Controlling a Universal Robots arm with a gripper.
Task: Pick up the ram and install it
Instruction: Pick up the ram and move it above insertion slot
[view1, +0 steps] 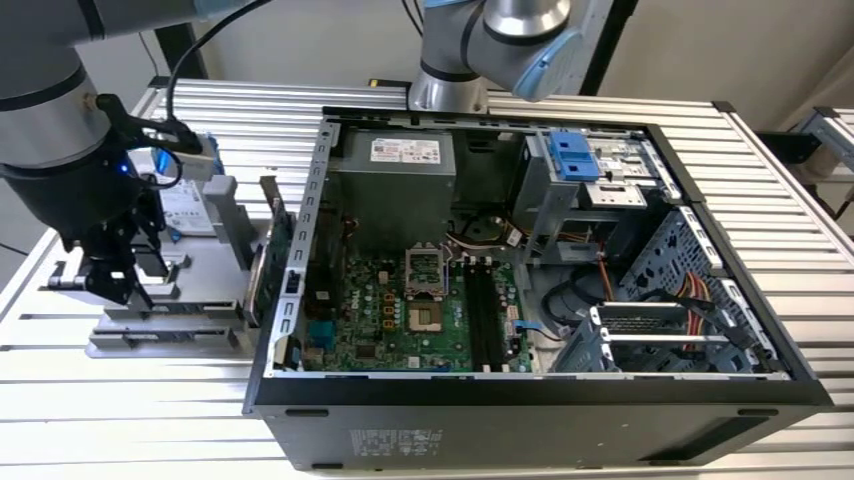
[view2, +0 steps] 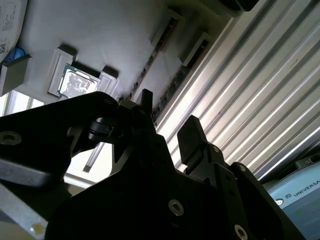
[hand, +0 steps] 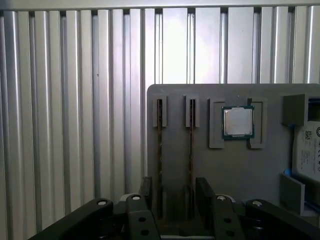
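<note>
Two ram sticks stand on edge in parallel slots of a grey holder tray (hand: 235, 170): one ram stick (hand: 160, 150) and a second (hand: 191, 150), also seen as thin dark strips (view2: 150, 65) in the second wrist view. My gripper (hand: 175, 195) hangs open just above their near ends, one finger (hand: 146, 192) outside each stick. Nothing is between the fingers (view2: 192, 135). In the exterior view the gripper (view1: 114, 285) sits over the tray at the exterior view's left, beside the open computer case (view1: 320, 250).
A processor chip (hand: 238, 122) and a silver hard drive (hand: 307, 150) rest on the same tray. A green card (view1: 274, 260) stands against the case's outer wall. The motherboard (view1: 400, 310) with long memory slots (view1: 487, 320) lies inside. A ribbed metal table (view1: 774, 200) surrounds everything.
</note>
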